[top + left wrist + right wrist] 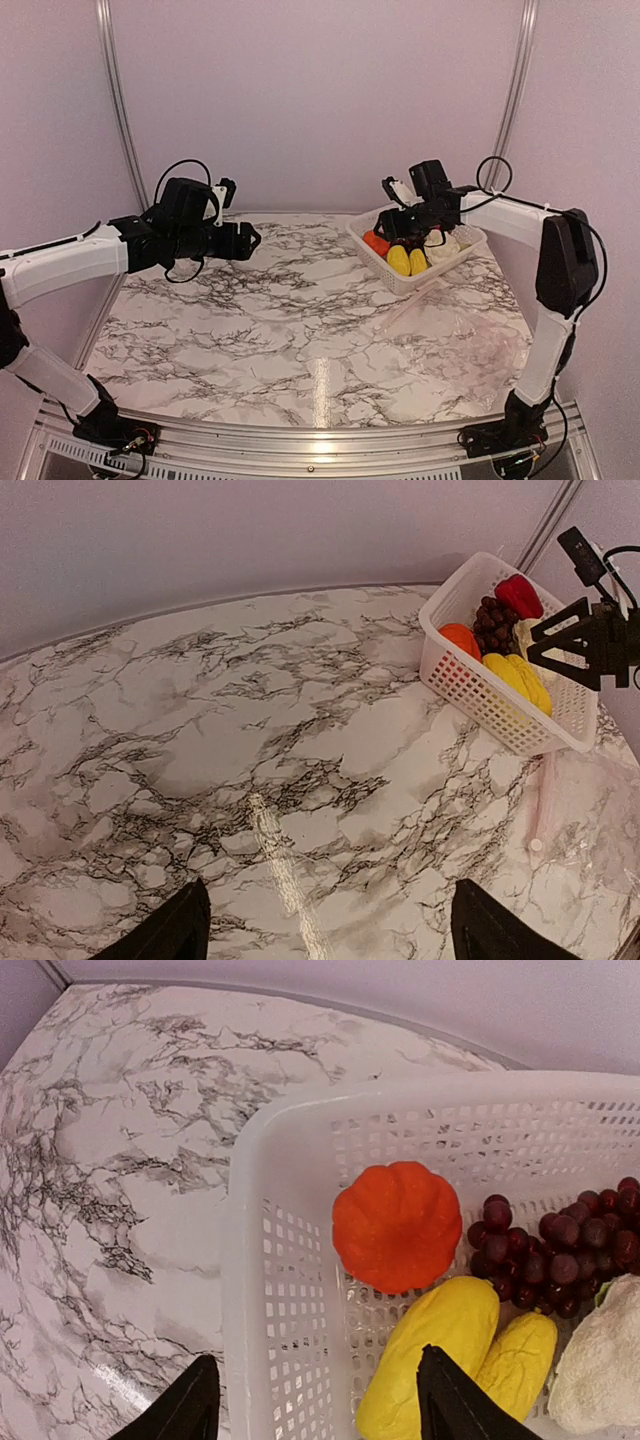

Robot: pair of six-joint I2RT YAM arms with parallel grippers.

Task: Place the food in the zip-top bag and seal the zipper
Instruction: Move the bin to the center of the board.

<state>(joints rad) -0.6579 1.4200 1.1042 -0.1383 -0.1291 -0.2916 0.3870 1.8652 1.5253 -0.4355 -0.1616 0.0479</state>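
The food lies in a white perforated basket (245,1260): an orange round fruit (397,1225), two yellow corn pieces (430,1360), purple grapes (560,1250) and white cauliflower (605,1360). A red pepper (519,595) shows at the basket's far end. My right gripper (315,1405) hangs open above the basket's near-left corner, one finger outside the rim and one over the corn, holding nothing. The clear zip-top bag (470,335) lies flat on the table in front of the basket, its pale zipper strip (545,800) beside the basket. My left gripper (330,930) is open above bare marble at mid-left.
The basket (415,250) stands at the back right of the marble table (280,330). Pale lilac walls with metal rails close the back and sides. The left arm (70,265) reaches in from the left edge.
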